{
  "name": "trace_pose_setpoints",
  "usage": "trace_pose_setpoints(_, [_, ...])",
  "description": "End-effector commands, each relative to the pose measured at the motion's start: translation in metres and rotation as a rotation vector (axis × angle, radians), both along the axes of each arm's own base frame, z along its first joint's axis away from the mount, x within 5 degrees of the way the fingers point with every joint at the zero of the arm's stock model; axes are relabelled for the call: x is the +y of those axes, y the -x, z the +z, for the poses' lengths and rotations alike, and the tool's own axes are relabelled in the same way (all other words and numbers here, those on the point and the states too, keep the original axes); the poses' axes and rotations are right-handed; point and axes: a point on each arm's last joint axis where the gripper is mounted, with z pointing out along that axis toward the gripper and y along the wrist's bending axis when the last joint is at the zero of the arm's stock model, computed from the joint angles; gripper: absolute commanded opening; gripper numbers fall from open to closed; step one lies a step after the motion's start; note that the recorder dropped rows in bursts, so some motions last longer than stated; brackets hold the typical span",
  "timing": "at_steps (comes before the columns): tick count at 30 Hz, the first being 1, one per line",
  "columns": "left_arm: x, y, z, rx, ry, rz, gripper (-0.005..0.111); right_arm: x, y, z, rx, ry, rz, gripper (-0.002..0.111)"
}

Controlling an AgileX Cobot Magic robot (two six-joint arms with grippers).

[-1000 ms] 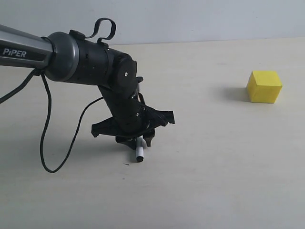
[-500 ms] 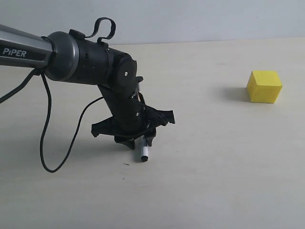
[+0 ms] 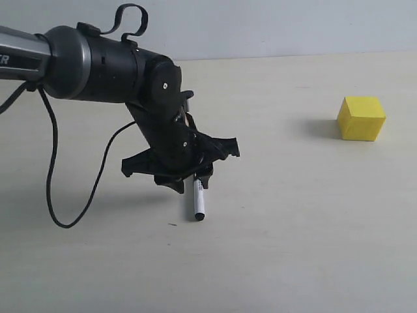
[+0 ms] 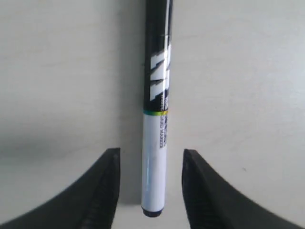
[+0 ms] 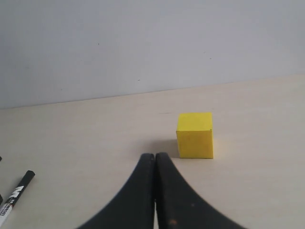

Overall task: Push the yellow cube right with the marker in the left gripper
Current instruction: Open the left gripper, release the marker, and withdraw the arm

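The marker (image 3: 198, 203) lies on the tabletop with its white end towards the camera in the exterior view. My left gripper (image 3: 193, 181) hovers just over its upper part. In the left wrist view the white barrel (image 4: 154, 167) sits between the two black fingers (image 4: 108, 181) with a gap on each side, so the left gripper (image 4: 150, 157) is open and not holding it. The yellow cube (image 3: 361, 118) stands far to the right, well apart from the marker. My right gripper (image 5: 155, 157) is shut on nothing, pointing just left of the cube (image 5: 195, 135); it does not show in the exterior view.
A black cable (image 3: 53, 169) loops from the left arm down onto the beige tabletop (image 3: 293, 228). A pale wall (image 3: 260, 26) closes off the far edge of the table. The marker's black cap (image 5: 18, 190) shows at the edge of the right wrist view.
The left arm has lifted and drawn back a little. More of the marker now shows below the gripper, and its near end has shifted slightly right. The cube has not moved.
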Motion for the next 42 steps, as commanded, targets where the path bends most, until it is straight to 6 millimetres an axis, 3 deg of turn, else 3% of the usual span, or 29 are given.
trace_pose_setpoints(1, [0.003,0.001,0.012,-0.011,0.009,-0.004,0.043,0.000,0.000,-0.001,-0.008,0.007,-0.005,0.000])
trace_pose_setpoints(4, [0.004,0.003,0.015,-0.005,0.000,-0.026,0.042,0.000,0.000,-0.001,-0.008,0.007,-0.005,0.000])
trace_pose_setpoints(6, [0.005,0.004,0.020,-0.006,0.002,-0.027,0.035,0.000,0.000,-0.001,-0.008,0.005,-0.005,0.000])
trace_pose_setpoints(8, [0.006,0.005,0.035,-0.057,0.013,-0.124,0.001,0.000,0.000,-0.001,-0.008,0.005,-0.005,0.000])
trace_pose_setpoints(13, [0.006,0.016,0.071,-0.177,0.038,-0.287,0.000,0.000,0.000,-0.001,-0.008,0.005,-0.005,0.000])
trace_pose_setpoints(16, [-0.002,0.050,0.091,-0.353,0.070,-0.414,0.000,0.000,0.000,-0.001,-0.008,0.005,-0.005,0.000])
trace_pose_setpoints(22, [-0.007,0.110,0.101,-0.600,0.288,-0.547,0.000,0.000,0.000,-0.001,-0.008,0.007,-0.005,0.000])
trace_pose_setpoints(26, [0.009,0.144,0.108,-0.711,0.405,-0.604,0.000,0.000,0.000,-0.001,-0.008,0.007,-0.005,0.000])
trace_pose_setpoints(32, [0.058,0.173,0.110,-0.922,0.565,-0.616,0.000,0.000,0.000,-0.001,-0.008,0.007,-0.005,0.000])
trace_pose_setpoints(37, [0.091,0.191,0.116,-0.992,0.630,-0.595,0.000,0.000,0.000,-0.001,-0.005,0.007,-0.005,0.000])
trace_pose_setpoints(42, [0.105,0.198,0.129,-1.046,0.678,-0.577,0.000,0.000,0.000,-0.001,-0.005,0.007,-0.005,0.000])
